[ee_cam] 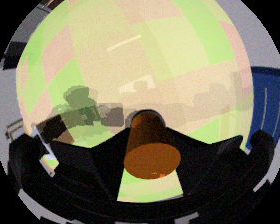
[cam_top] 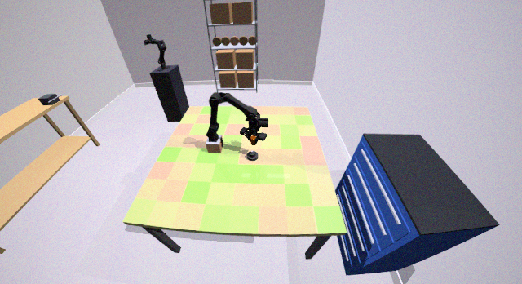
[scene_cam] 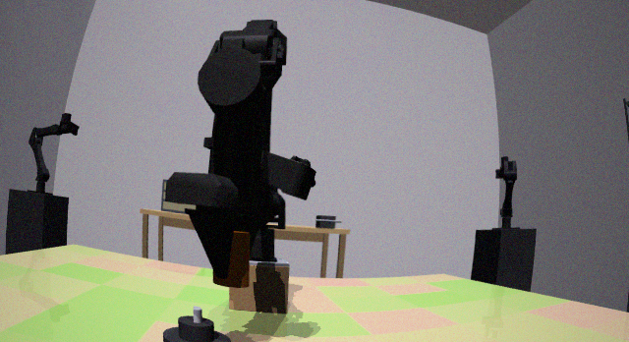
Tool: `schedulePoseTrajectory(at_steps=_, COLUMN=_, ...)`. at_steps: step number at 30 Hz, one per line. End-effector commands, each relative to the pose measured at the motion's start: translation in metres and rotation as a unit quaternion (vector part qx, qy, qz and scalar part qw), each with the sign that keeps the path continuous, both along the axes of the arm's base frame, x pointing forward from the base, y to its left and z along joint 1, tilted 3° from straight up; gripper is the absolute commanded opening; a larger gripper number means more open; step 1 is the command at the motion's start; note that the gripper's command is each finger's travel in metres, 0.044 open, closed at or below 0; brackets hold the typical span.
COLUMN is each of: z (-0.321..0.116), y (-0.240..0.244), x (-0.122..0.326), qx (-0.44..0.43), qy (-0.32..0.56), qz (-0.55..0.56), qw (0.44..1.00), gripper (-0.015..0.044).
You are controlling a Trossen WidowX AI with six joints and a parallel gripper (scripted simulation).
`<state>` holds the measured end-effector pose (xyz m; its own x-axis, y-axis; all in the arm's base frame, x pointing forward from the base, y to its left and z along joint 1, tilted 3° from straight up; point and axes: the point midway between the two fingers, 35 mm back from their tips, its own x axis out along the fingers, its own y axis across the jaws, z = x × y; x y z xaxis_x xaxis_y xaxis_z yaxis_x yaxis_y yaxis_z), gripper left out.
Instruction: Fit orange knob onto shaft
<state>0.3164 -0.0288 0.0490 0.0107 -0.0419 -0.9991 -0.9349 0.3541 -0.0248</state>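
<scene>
The orange knob point(cam_top: 254, 140) point(scene_cam: 240, 258) point(ee_cam: 152, 161) is held upright or nearly so between the fingers of my gripper point(cam_top: 253, 137) point(ee_cam: 147, 130), which is shut on it. The round dark pedestal point(cam_top: 252, 156) point(scene_cam: 189, 327) stands on the table, with the silver shaft point(scene_cam: 198, 314) rising from its middle. The knob is in the air above the pedestal's level, not touching it. In the exterior view the knob is to the right of the shaft. In the wrist view the pedestal's rim shows just past the knob's far end, and the shaft is hidden. The knob's hole is not visible.
The arm's base block point(cam_top: 214, 145) point(scene_cam: 241, 293) stands on the patchwork table point(cam_top: 228, 216), left of the pedestal in the top view. A blue drawer cabinet point(cam_top: 379, 210) stands at the table's right side. A shelf rack and another arm on a black stand are behind.
</scene>
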Motion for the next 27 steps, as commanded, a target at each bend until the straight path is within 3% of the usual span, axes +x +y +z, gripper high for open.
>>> schedulePoseTrajectory(at_steps=1, z=-0.003, y=-0.015, x=-0.001, qx=-0.003, qy=0.000, qz=0.002, qw=1.000, gripper=0.0000)
schedulePoseTrajectory(at_steps=15, z=-0.010, y=-0.043, x=-0.006, qx=-0.005, qy=0.000, qz=-0.008, qw=1.000, gripper=0.0000)
schedulePoseTrajectory(at_steps=27, z=-0.010, y=-0.048, x=-0.006, qx=-0.004, qy=-0.008, qz=-0.172, qw=0.985, gripper=0.0000)
